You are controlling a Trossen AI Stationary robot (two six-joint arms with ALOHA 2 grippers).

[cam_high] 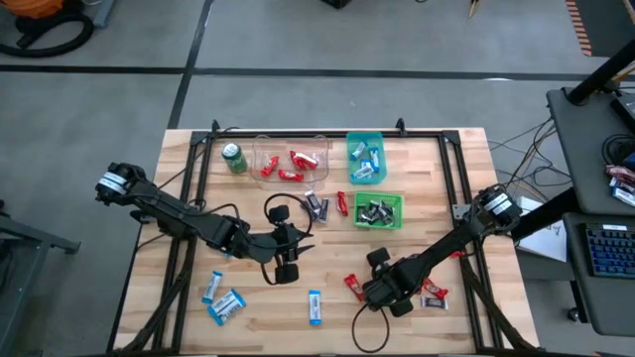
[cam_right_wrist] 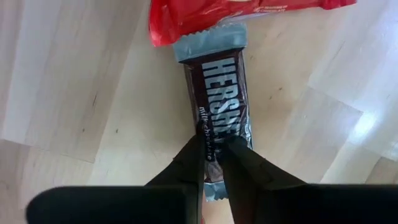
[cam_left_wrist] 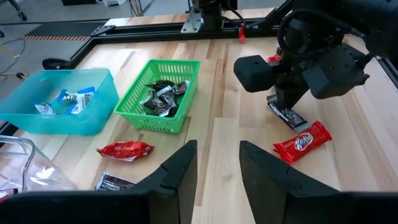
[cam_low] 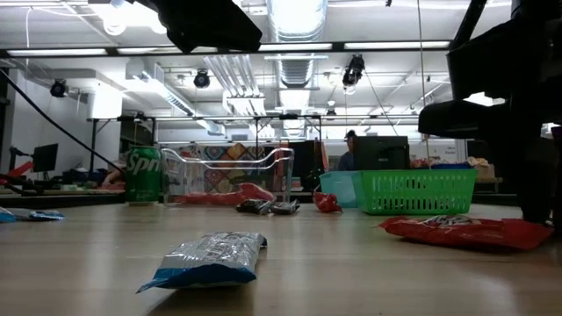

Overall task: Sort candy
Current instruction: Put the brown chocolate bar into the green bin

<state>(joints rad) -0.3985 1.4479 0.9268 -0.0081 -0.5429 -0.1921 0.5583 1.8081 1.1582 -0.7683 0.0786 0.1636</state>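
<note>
My right gripper (cam_right_wrist: pixel 215 155) points straight down near the table's front right, shut on a dark brown Hershey's candy bar (cam_right_wrist: pixel 217 106) that lies flat on the wood. The bar's far silver end abuts a red candy (cam_right_wrist: pixel 205 15). In the high view this gripper (cam_high: pixel 379 288) covers the bar. My left gripper (cam_left_wrist: pixel 217 162) hovers open above the table's middle (cam_high: pixel 296 248) with nothing between its fingers. Loose blue-and-white candy (cam_high: pixel 228 305) lies at the front left. More red candy (cam_high: pixel 434 291) lies at the front right. My right gripper comes from above, pointing down, onto the dark bar's printed face (cam_right_wrist: pixel 216 134), near the end away from the red candy. The two fingertips (cam_right_wrist: pixel 196 158) stand close together, with a narrow strip of wrapper between them. The bar lies flat on the table.
At the back stand a green can (cam_high: pixel 234 159), a clear bin (cam_high: pixel 260 149) with red candy, a teal bin (cam_high: pixel 349 149) with blue candy and a green basket (cam_high: pixel 399 213) with dark candy. A dark bar (cam_high: pixel 316 205) and a red one (cam_high: pixel 342 203) lie beside the basket.
</note>
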